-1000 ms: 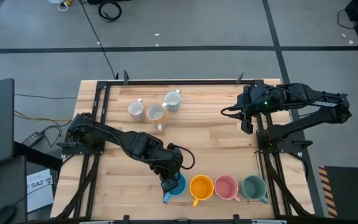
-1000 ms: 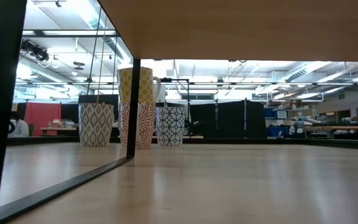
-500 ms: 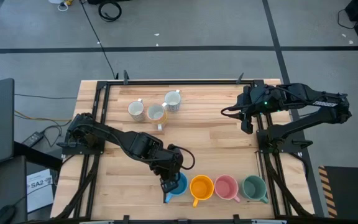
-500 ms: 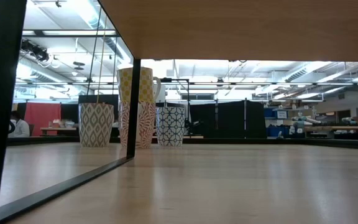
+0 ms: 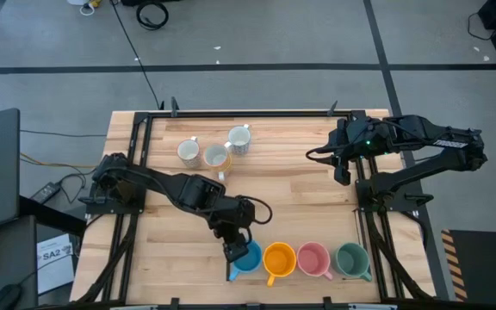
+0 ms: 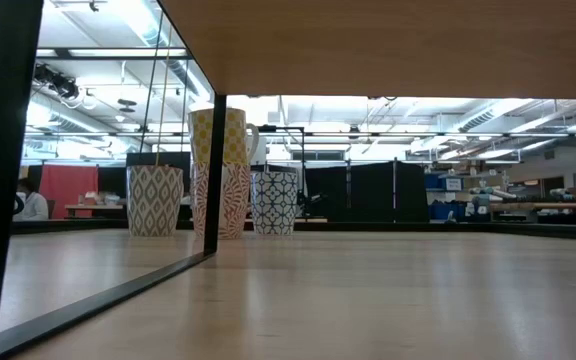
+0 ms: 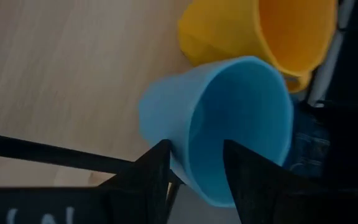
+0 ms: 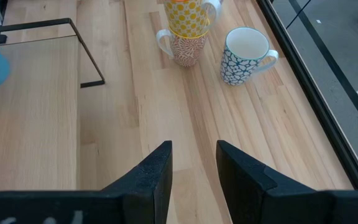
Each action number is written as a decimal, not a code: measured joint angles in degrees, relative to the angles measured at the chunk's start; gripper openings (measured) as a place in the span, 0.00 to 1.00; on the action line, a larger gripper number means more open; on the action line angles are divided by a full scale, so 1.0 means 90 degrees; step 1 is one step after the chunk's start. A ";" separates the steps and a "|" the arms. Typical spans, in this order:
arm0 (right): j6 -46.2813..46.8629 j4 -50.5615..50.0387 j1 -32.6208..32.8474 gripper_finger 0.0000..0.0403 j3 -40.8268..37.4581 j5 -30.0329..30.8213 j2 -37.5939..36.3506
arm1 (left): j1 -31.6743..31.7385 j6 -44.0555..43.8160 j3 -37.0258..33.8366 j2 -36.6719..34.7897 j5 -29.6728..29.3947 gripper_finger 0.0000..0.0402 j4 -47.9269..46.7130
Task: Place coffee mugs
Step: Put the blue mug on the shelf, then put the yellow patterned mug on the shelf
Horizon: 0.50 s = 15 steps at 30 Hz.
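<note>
My left tool [image 5: 238,251], fingers apart around the blue mug's rim [image 5: 246,257], completes a four-mug row on the raised shelf; white patterned mugs [image 5: 216,151] wait; right tool [image 5: 343,171] parked half-open.

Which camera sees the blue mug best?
The left wrist view: the blue mug fills it, its wall between the end effector's fingers. The high view shows it small, first in the row. The low view misses it; the right wrist view barely catches it.

Left claw [image 5: 238,252] raised, fingers parted; right claw [image 8: 191,163] raised, parted.

Four coloured mugs [image 5: 306,259], four patterned mugs [image 5: 215,153]; two arms [image 5: 166,189]
</note>
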 joint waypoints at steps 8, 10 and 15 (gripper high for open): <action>0.0002 0.0000 -0.0001 0.32 0.0002 -0.0002 -0.0002 | 0.0282 0.0139 0.0000 -0.0262 0.0313 0.39 0.0184; 0.0007 0.0002 0.0000 0.32 0.0002 -0.0002 0.0000 | 0.0349 0.0163 0.0002 -0.0358 0.0313 0.39 0.0223; 0.0007 0.0014 0.0000 0.32 0.0002 -0.0002 -0.0002 | 0.0569 0.0180 0.0002 -0.0524 0.0367 0.39 0.0374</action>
